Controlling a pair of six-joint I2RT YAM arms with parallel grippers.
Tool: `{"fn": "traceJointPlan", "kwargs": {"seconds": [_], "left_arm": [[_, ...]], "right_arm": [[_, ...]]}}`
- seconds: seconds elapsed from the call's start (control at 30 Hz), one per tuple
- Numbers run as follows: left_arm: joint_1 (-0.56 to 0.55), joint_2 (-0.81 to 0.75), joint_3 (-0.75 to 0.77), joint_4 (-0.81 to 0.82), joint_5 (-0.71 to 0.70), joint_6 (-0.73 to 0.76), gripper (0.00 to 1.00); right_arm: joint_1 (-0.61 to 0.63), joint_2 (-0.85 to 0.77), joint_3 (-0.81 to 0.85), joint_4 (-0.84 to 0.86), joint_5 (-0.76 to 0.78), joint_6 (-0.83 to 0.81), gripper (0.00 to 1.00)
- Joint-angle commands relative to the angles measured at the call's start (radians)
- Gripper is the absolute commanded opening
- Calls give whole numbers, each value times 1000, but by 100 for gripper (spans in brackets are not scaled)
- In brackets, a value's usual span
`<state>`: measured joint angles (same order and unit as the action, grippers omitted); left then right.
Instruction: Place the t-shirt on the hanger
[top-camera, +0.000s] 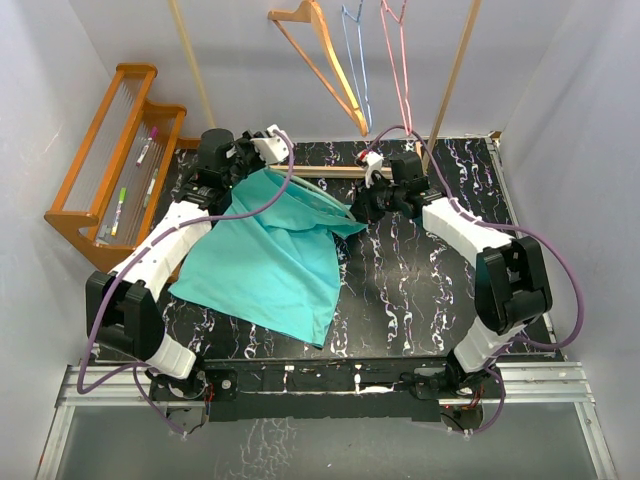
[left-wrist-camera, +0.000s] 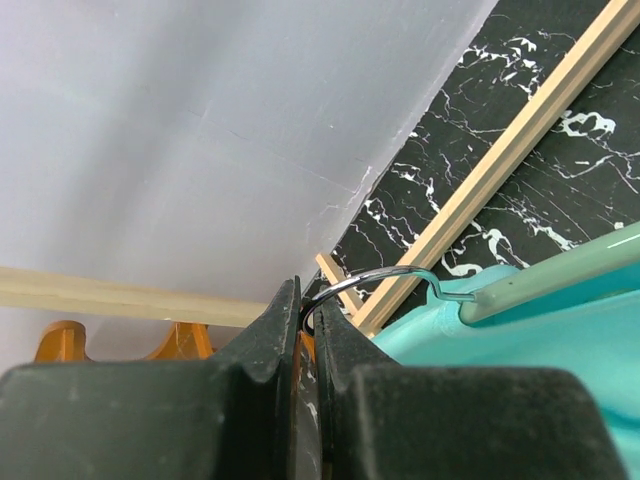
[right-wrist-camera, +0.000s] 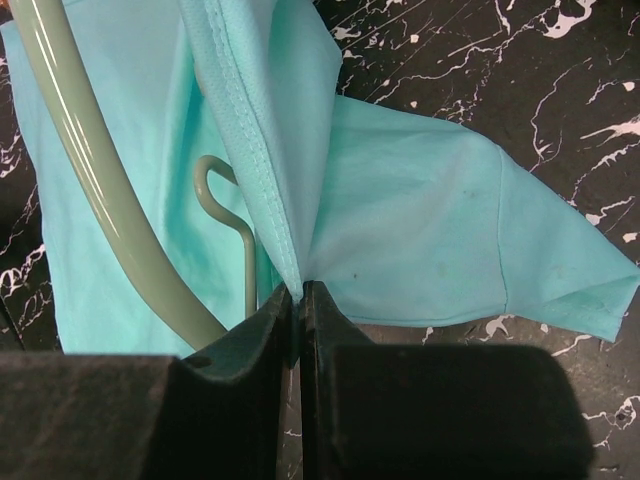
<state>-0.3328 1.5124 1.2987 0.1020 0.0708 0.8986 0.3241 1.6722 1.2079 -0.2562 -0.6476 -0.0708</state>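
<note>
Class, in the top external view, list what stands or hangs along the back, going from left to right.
orange wooden rack, left wooden pole, orange wooden hanger, blue wire hanger, pink wire hanger, right wooden pole

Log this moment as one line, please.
left end effector: shut on hanger by its hook | right end effector: shut on shirt edge | shirt: mostly lying on table
</note>
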Motion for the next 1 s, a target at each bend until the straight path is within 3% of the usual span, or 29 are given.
{"fn": "traceJointPlan", "kwargs": {"seconds": [0.0,0.33,0.97], "left_arm": [[0,-25,71,104,-116,40,0],[-2,-23,112,113,-137,-27,0],[-14,-17,-29,269,-176,191,0]], "right_arm": [[-8,-78,17,-16,23,-1,8],[-8,-89,9,-31,23,-4,8],[-8,-140,33,-84,73,-15,8]]}}
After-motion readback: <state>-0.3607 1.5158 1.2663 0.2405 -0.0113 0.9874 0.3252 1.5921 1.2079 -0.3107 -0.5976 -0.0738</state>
